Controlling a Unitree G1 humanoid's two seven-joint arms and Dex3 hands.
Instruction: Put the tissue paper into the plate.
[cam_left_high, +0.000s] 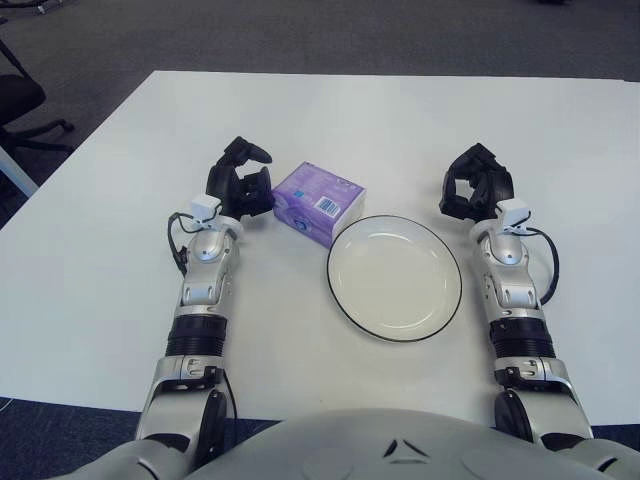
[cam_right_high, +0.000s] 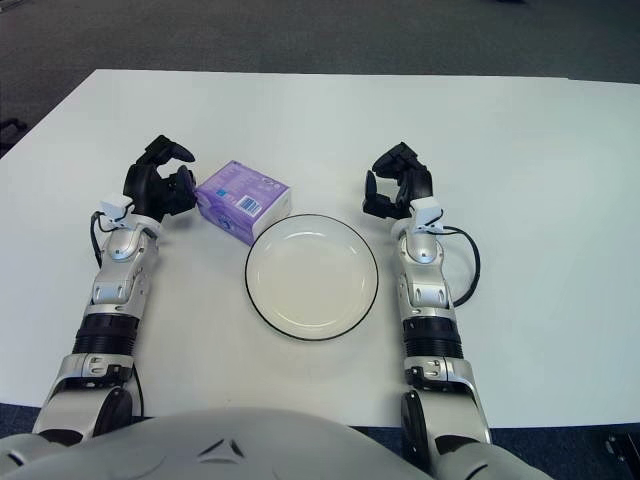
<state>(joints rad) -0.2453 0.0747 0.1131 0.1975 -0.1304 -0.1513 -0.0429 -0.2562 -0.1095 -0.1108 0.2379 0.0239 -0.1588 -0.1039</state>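
Presently, the white surface carries two items near its middle; a purple tissue paper pack and a white plate with a thin dark rim. The tissue paper pack lies at about ten o'clock from the plate, just beside its rim; whether the two touch cannot be told; the pack is outside the plate, which holds nothing. A white barcode label shows on the pack's upper face, toward its plate side.

The left hand shows at nine o'clock from the pack, just beside its near edge; its dark fingers are barely spread and partly curved toward the pack, nothing pinched between them; contact with the pack cannot be confirmed. The left forearm runs from the hand toward six o'clock, down to the robot's body.

The right hand shows at about one o'clock from the plate, near its rim but apart from it; its fingers are loosely curled inward and hold nothing. Its forearm likewise runs back toward six o'clock along the plate's right side.

Grey carpet lies beyond the surface at twelve o'clock; part of a dark chair base shows at the far left.
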